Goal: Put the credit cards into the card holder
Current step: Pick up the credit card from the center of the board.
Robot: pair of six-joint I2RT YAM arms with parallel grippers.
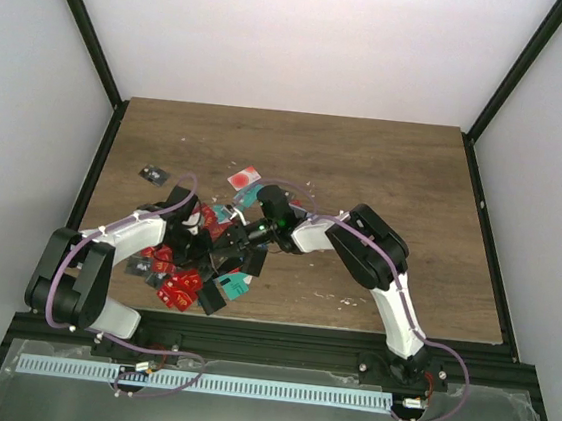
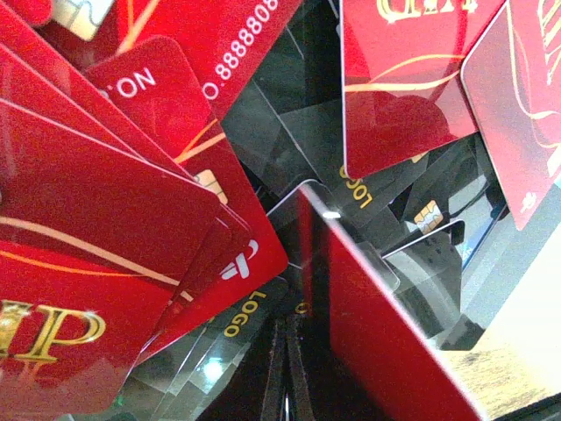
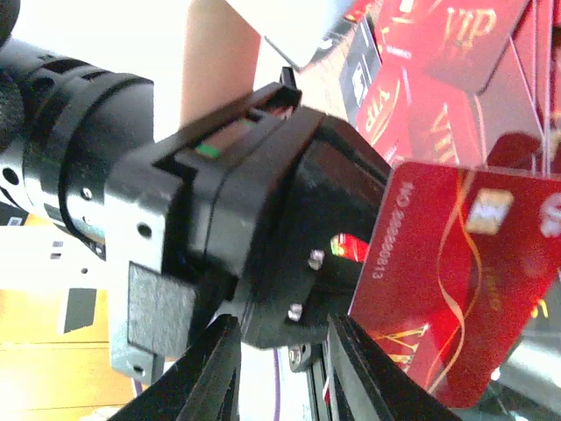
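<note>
On the left half of the desk (image 1: 367,159), a lone black card (image 1: 151,173) lies apart near the left edge, clear of the heap. The left arm (image 1: 133,230) reaches rightward from its base into the main pile of credit cards (image 1: 180,288), which are mostly red and overlap each other on the left of the near part of the desk. Seen from its own wrist, the left gripper (image 2: 287,386) sits right down among red and black cards, with its fingers pressed close on a red card (image 2: 377,324) that stands edge-on out of it. The right wrist view shows the same card flat-on, sticking out of the gripper's black body with its chip showing. Just behind that body is a plain salmon-pink strip that seems to be the card holder (image 3: 219,70). It is mostly hidden, and from above it cannot be picked out among the arms. A teal card (image 1: 239,285) lies at the near right edge of the pile, and a white card (image 1: 245,178) with a red spot lies at the far side. The right arm (image 1: 377,256) bends back leftward over the pile, meeting the left one. The right gripper (image 3: 282,351) is partly open, with the left gripper's body just ahead of its two fingers, and it holds nothing.
</note>
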